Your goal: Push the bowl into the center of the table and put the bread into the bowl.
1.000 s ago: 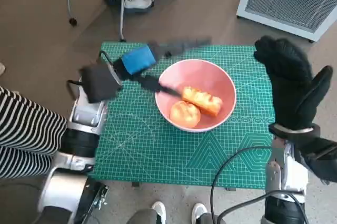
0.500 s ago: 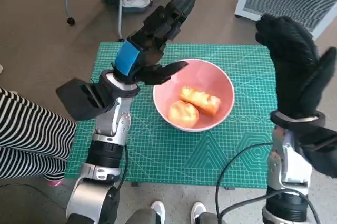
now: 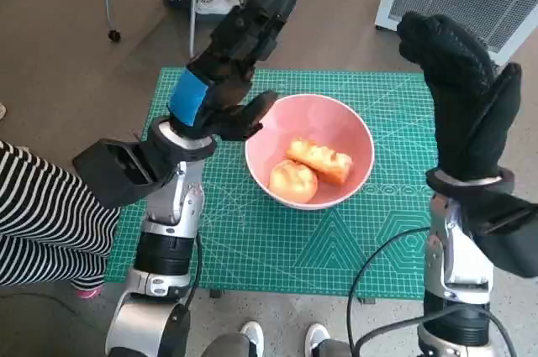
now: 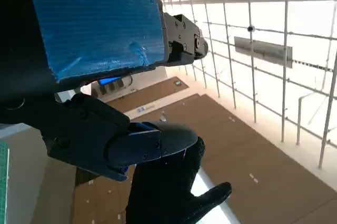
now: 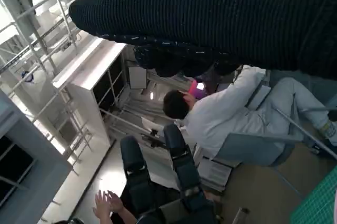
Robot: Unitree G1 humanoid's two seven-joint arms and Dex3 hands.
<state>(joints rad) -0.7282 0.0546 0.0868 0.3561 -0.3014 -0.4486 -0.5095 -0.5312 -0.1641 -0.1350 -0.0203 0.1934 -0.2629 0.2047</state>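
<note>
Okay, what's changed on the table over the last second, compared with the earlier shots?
The left hand has lifted away from the pink bowl, where it was already well above the rim a second ago, and now stands raised and holding nothing. The right hand stayed raised, shifting only slightly. The bowl and the two bread pieces inside it stayed put on the green mat.

Gloss, knit and tape at a robot's small table

The pink bowl looked smooth and glossy, like glazed ceramic or plastic, while the bread showed a shiny golden crust. The green cutting mat was matt, printed with fine pale lines. The left hand was hard black plastic under smooth, slightly wrinkled blue tape; the right hand wore a rough black knitted glove, ribbed in the right wrist view. The forearms gleamed like pale brushed metal.
</note>
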